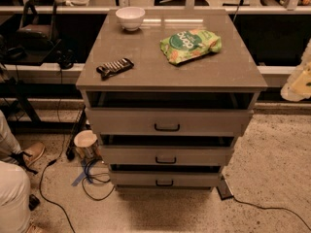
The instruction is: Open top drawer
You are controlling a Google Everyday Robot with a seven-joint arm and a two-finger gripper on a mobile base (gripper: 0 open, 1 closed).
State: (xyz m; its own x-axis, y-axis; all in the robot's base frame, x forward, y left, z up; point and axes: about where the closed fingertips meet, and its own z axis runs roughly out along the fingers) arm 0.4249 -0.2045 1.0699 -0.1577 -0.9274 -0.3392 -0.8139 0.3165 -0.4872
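The top drawer [194, 122] is the widest of three grey-beige drawers in a cabinet [214, 62] at the centre of the camera view. Its flat front panel carries a small black bar handle [167, 127] at its middle. A dark gap shows between the cabinet top and this panel. Two narrower drawers, the middle one [194, 155] and the bottom one [194, 179], sit below it with similar black handles. The gripper is only partly in view, at the right edge of the frame.
On the cabinet top lie a white bowl [130, 17], a green snack bag [190, 44] and a dark wrapped bar [114, 67]. A small bin [86, 143] and cables [92, 178] are on the floor at the left. A person's leg and shoe [19, 159] are at the far left.
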